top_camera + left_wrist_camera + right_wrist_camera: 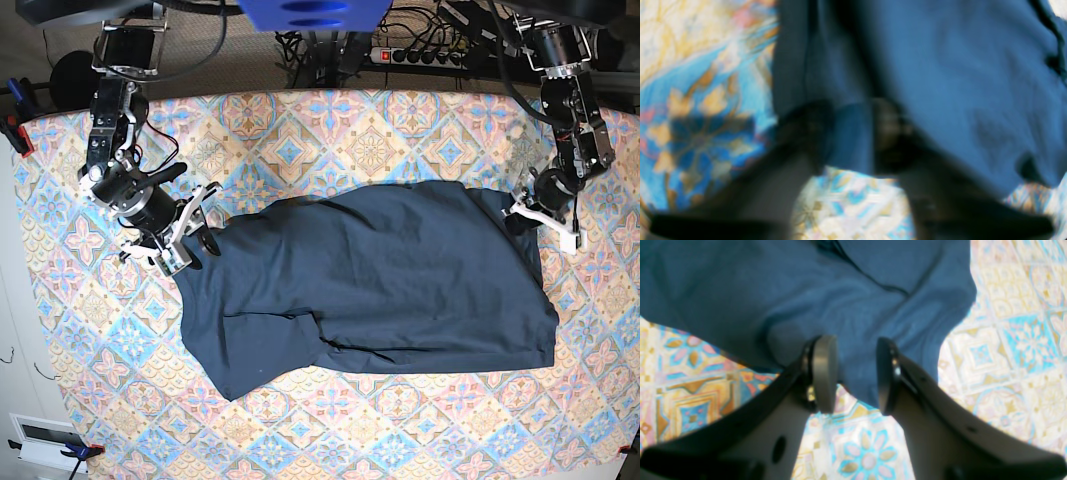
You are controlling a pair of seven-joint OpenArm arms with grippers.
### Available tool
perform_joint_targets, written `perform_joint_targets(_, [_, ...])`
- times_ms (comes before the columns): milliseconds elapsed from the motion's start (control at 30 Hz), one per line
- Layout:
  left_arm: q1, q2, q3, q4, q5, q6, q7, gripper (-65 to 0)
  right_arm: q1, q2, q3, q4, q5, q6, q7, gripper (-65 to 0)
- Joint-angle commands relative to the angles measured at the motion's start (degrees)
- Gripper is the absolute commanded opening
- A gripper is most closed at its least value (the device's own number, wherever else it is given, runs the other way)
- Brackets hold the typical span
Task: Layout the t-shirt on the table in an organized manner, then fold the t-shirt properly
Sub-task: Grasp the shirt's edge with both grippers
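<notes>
T-shirt (370,285) long axis runs left-right; right jaws open astride hem; left unclear.

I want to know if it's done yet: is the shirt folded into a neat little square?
No. In the base view the t-shirt lies spread wide and wrinkly across the table, with only its lower left part doubled over.

Robot lab: power strip (425,55), cables, clamped table (80,330).
</notes>
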Motion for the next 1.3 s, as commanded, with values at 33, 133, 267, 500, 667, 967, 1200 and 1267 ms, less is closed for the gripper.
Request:
perform_joint_targets(33, [0.17,-0.91,-0.46,7.34,-1.24,-1.47,-1.52,-65.0,-0.15,0.59,0.39,0.85,0.52,-0.07,0.92,-45.8])
perform_joint_targets(133, [1.75,-0.99,-3.01,16.3,-4.67,-3.23,-1.52,-65.0,-1.2,0.59,1.27,0.85,0.69,-0.07,0.92,-45.8])
perform_joint_targets(267, [1.66,-0.99,-11.89,22.9,-14.52,-4.72,1.56,-65.0,-3.05,0.94,1.19,0.76,0.69,-0.07,0.92,-45.7])
perform_joint_targets(500, [-2.03,-1.43,-18.57,15.16,-9.86,-4.28,12.19,-65.0,-3.67,2.17,1.45,0.68,0.78,-0.07,0.92,-45.7])
perform_joint_targets(667, [-2.03,-1.17,-18.22,4.26,-0.8,-2.96,9.91,-45.2,-3.67,2.17,1.01,0.85,0.78,-0.07,0.92,-45.7])
perform_joint_targets(967, [-1.77,-1.35,-6.18,-5.15,0.34,-3.05,1.38,-28.7,-3.58,2.17,1.01,0.85,0.78,-0.07,0.92,-45.7])
perform_joint_targets(1200, [-2.56,-1.08,0.77,-10.42,0.43,-3.05,-3.1,-34.4,-3.67,2.17,1.45,0.94,0.78,-0.07,0.92,-45.7])
perform_joint_targets(1267, [-2.64,-1.08,2.18,-10.42,0.34,-3.05,-3.1,-41.5,-3.67,2.17,1.45,0.94,0.78,-0.07,0.92,-45.7])
